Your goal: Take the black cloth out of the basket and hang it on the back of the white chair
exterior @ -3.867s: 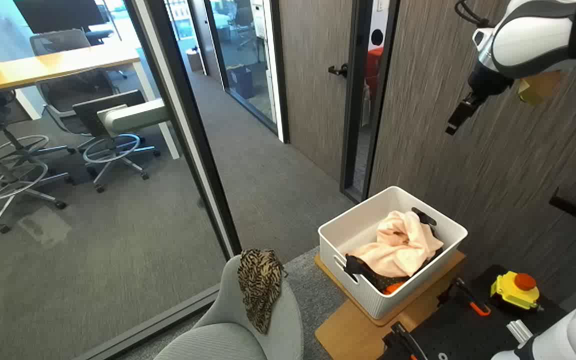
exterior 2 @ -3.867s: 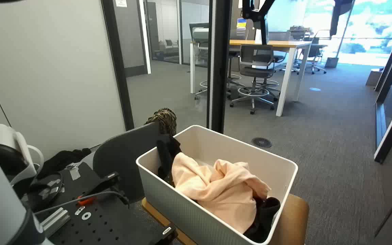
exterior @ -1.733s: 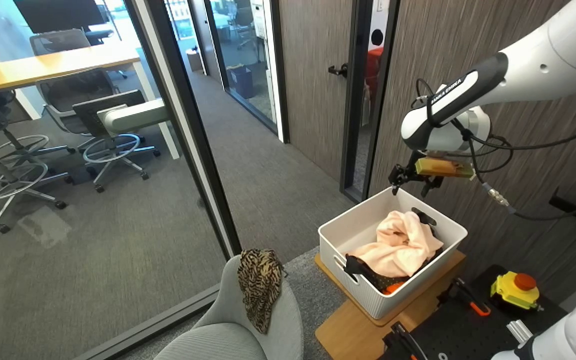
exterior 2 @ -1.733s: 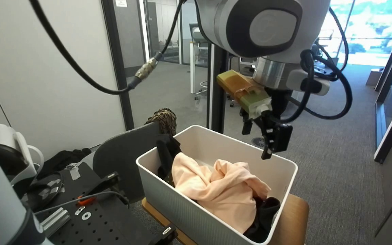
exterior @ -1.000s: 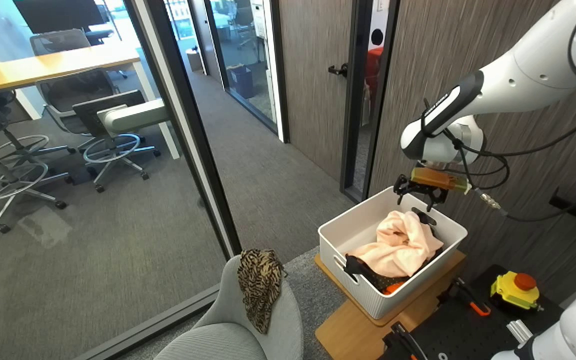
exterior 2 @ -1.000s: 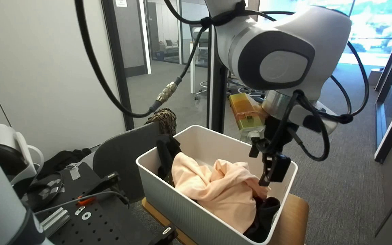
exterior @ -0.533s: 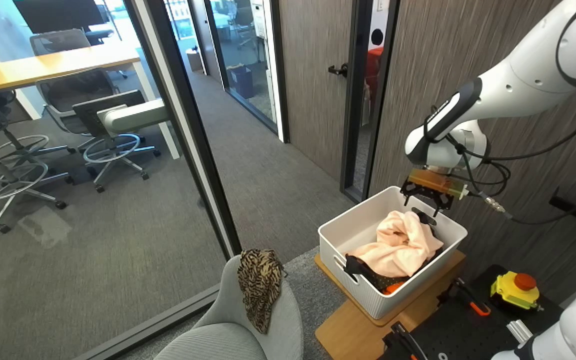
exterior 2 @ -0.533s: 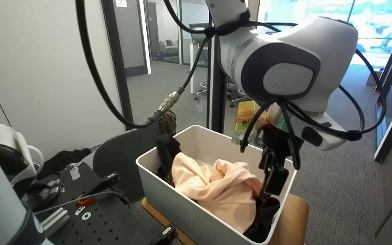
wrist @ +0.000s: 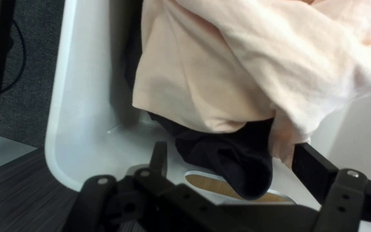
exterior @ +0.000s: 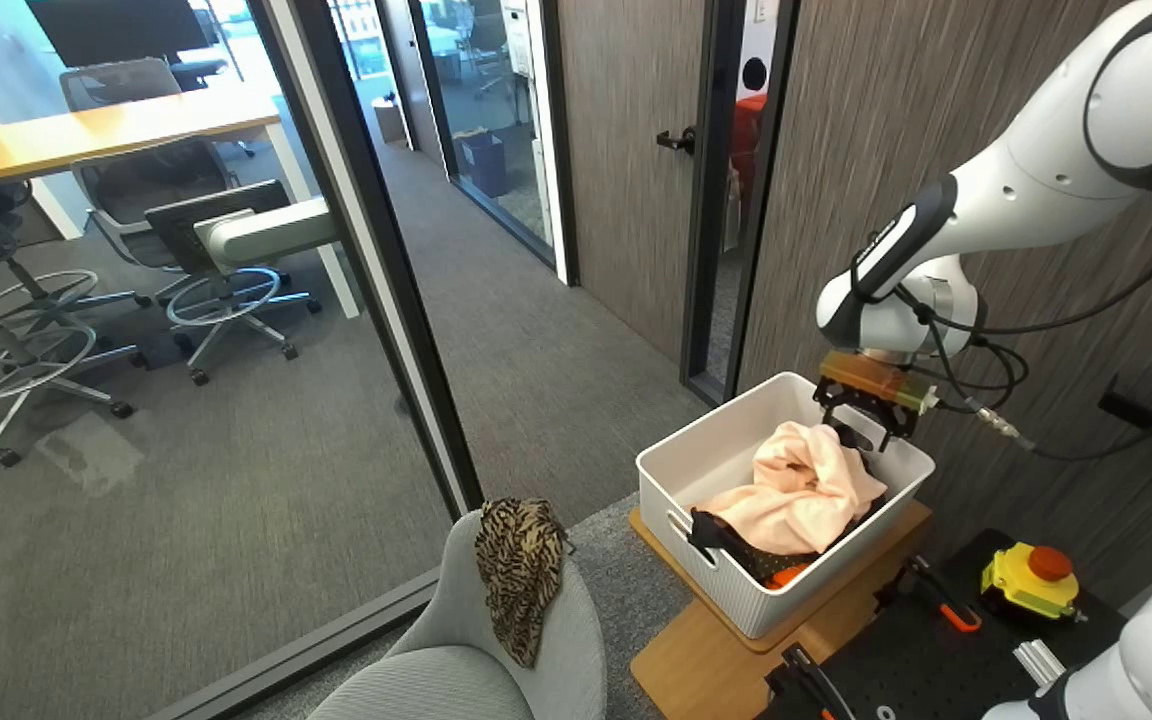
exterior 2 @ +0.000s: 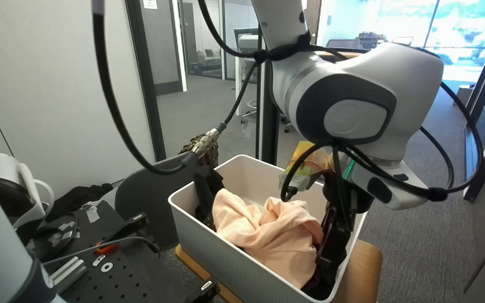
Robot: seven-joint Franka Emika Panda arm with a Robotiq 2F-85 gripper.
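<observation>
At the far left of an exterior view, dark office chairs (exterior: 151, 190) are standing around a long desk (exterior: 106, 130) behind a glass partition (exterior: 343, 190). Nearer and further right, a pale grey chair (exterior: 456, 620) is standing by the glass, and a striped cloth (exterior: 518, 570) is hanging over its backrest. Next along, a white basket (exterior: 731, 590) is resting on a wooden table (exterior 2: 364, 269). In the basket's left end some dark dotted fabric (exterior: 768, 562) is lying bunched, with an orange patch (exterior: 788, 576) showing just beside it. A peach cloth (exterior: 816, 495) is lying crumpled across the middle. In the wrist view the black cloth (wrist: 221, 151) is lying inside the basket, partly beneath the peach one, its rolled end poking out; whether it is joining up with the dotted fabric cannot be told. Over that end the end effector (wrist: 231, 156) is hanging, its two fingers (wrist: 312, 169) standing wide apart to either side of the black roll and gripping nothing; whether they are touching any cloth is hard to tell. To the right, a black board (exterior: 936, 670) is carrying a yellow box (exterior: 1026, 582) with a red button, and above it the white arm (exterior: 1036, 190) is hanging bent.
</observation>
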